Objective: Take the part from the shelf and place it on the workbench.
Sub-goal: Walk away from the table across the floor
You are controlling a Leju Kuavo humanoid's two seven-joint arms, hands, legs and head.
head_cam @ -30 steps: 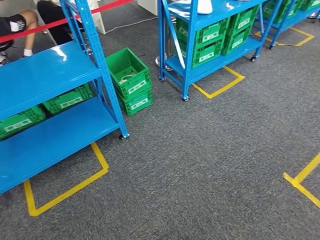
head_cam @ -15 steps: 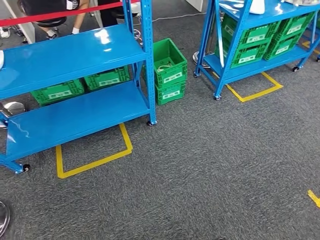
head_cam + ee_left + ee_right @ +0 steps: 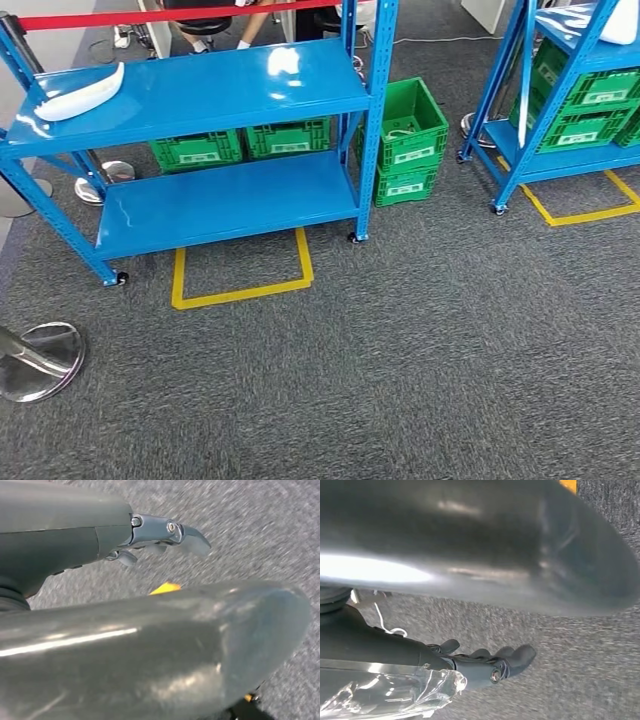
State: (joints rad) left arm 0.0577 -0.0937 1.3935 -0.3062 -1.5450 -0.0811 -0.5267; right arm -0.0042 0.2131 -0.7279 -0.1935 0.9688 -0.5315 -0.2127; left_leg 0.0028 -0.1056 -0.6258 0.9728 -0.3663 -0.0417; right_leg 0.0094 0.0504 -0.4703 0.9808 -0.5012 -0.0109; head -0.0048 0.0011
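Left hand (image 3: 158, 535) and right hand (image 3: 486, 662) empty, outstretched

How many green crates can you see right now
7, maybe more hidden: two behind the left shelf, two stacked beside its post, three on the right shelf.
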